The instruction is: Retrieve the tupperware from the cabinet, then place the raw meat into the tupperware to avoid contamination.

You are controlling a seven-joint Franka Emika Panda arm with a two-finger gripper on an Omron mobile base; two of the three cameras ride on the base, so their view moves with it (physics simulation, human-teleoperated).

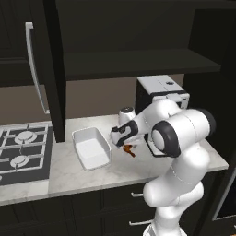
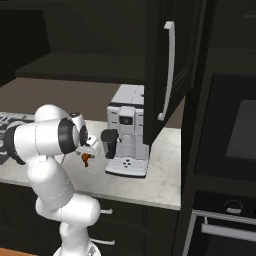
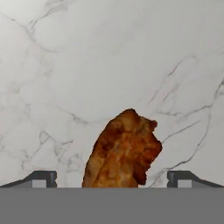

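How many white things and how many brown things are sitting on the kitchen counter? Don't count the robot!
White things: 2, the shallow white rectangular plastic tupperware and the white boxy coffee machine.
Brown things: 1, the small reddish-brown raw meat chunk.
Total: 3 on the pale marble counter.

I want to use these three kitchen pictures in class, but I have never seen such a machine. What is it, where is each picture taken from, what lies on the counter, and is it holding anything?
It is a white robot arm on a base. Two cameras look over it from behind, left and right; the third sits on its hand, looking down.

On the marble counter lie a white tupperware, empty, and a piece of raw meat beside it. A coffee machine stands further back, a stove to the left. The cabinet above is open.

The gripper is open with a finger on either side of the meat, not yet closed on it.
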